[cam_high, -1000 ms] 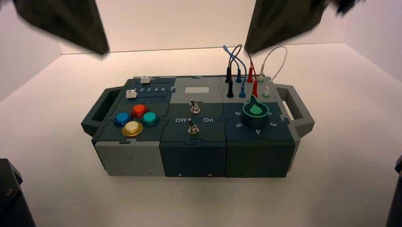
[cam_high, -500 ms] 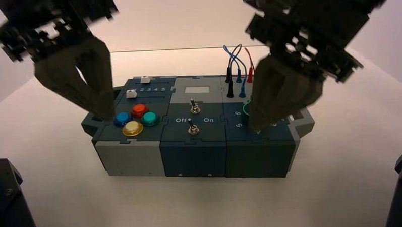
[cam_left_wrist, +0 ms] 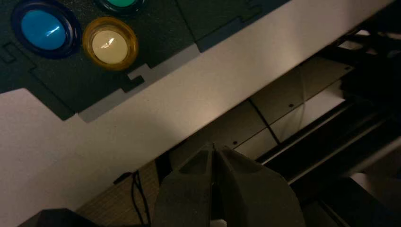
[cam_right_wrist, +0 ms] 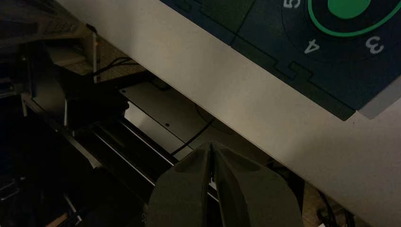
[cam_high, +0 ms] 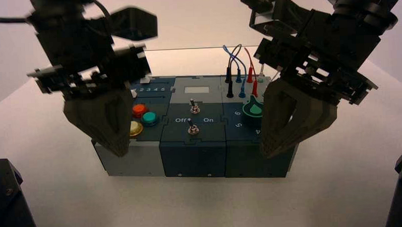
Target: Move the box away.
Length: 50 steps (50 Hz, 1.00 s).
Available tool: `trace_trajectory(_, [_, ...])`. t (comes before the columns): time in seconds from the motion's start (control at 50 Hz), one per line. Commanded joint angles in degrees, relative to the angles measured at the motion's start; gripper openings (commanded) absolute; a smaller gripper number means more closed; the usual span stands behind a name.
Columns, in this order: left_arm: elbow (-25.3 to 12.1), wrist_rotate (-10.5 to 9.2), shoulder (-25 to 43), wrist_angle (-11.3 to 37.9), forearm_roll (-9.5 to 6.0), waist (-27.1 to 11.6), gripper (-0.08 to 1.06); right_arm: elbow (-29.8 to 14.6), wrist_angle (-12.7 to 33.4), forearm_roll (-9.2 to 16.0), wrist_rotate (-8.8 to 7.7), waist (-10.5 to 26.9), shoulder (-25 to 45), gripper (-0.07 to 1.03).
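**Both claws clenched at the near face of the box; uneven push is the main hazard**

Left side: the left claw point(cam_high: 120, 149) hangs in front of the near-left corner of the box point(cam_high: 195, 159), its tip low against the grey front panel. The left wrist view shows its fingers point(cam_left_wrist: 189, 189) pressed together, holding nothing. Whether the tip touches the panel cannot be told. Just behind it lie the yellow button point(cam_high: 135, 128), the red button point(cam_high: 139, 110) and the teal button point(cam_high: 149, 118); the blue button point(cam_left_wrist: 43, 30) shows only in the wrist view.

Centre: the box stands in the middle of the white surface point(cam_high: 202, 204), slightly turned, with two toggle switches point(cam_high: 193, 127) between the claws.

Right side: the right claw point(cam_high: 267, 152) is likewise clenched and empty, its fingers point(cam_right_wrist: 189, 189) meeting in the right wrist view. It sits before the near-right corner, below the green dial point(cam_high: 254, 109). The coloured wires point(cam_high: 240, 66) stand plugged in at the far right.

Assessment: the posture suggests a two-point push on the front face, not yet visibly begun.

Risks noted:
- If one claw meets the face before the other, the box is likely to swing rather than travel straight.
- A tip set too high could ride over the top edge and strike the yellow button or the dial.
- A tip set too low may drag on the surface and stall.
- The claws are near the corners; either could slip off sideways as the box turns.
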Motion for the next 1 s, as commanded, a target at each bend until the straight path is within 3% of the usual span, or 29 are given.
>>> trace_trajectory(0.02, [-1.76,0.26,2.55,-0.79,0.00,-0.26,-0.03,-0.53,0.18,0.44,0.00,0.44,0.88,-0.02])
trace_trajectory(0.24, [-4.22,1.93,7.73,-1.32,0.18,-0.18,-0.03,-2.02,-1.58,0.26,-1.23,0.35,6.68,-0.02])
trace_trajectory(0.5, [-5.54,2.20,10.37,-2.29,1.32,-0.09,-0.03,-5.62,-2.90,-0.26,-1.93,0.35,14.50,-0.02])
trace_trajectory(0.8, [-5.19,3.78,12.30,-2.99,3.69,4.83,-0.03,-6.24,-4.75,-0.88,-1.85,0.00,18.28,-0.02])
trace_trajectory(1.0, [-5.19,5.62,12.66,-2.99,4.13,7.47,-0.03,-6.50,-6.06,-0.88,-1.58,-1.05,19.86,-0.02])
